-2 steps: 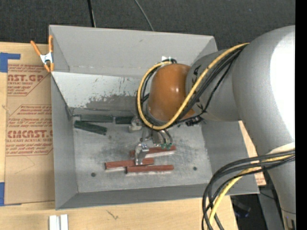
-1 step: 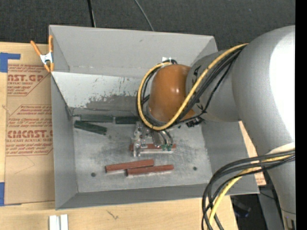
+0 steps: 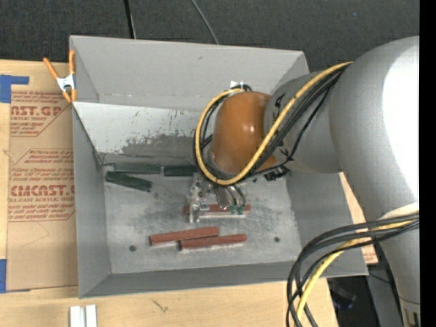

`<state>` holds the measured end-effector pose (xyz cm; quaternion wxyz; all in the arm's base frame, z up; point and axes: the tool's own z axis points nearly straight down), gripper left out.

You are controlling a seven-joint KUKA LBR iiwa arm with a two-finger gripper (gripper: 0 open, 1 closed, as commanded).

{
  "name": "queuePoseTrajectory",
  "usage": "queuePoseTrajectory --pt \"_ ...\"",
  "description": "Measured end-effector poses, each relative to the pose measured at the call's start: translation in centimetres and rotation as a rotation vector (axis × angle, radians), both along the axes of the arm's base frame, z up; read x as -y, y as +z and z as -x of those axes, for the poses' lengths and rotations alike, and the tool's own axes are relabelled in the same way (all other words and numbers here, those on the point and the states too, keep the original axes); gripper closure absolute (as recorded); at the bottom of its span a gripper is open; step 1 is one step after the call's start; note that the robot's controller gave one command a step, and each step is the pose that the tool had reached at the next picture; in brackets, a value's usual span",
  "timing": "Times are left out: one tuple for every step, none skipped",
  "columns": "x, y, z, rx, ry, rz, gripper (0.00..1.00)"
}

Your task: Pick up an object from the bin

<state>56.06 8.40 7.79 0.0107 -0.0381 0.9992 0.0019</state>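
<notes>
Bin [image 3: 88, 210]: gripper [image 3: 216, 208] nr brown sticks [image 3: 197, 237], green strip [image 3: 128, 180].

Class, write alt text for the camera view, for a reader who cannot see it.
A robot arm's gripper hangs low over the middle of a grey metal bin, close to two reddish-brown sticks lying side by side on its floor. A dark green stick lies further left, near the back wall.
</notes>
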Motion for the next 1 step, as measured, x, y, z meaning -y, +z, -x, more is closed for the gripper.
queuePoseTrajectory --pt "1.46 12.59 1.37 -0.019 0.014 0.004 1.00"
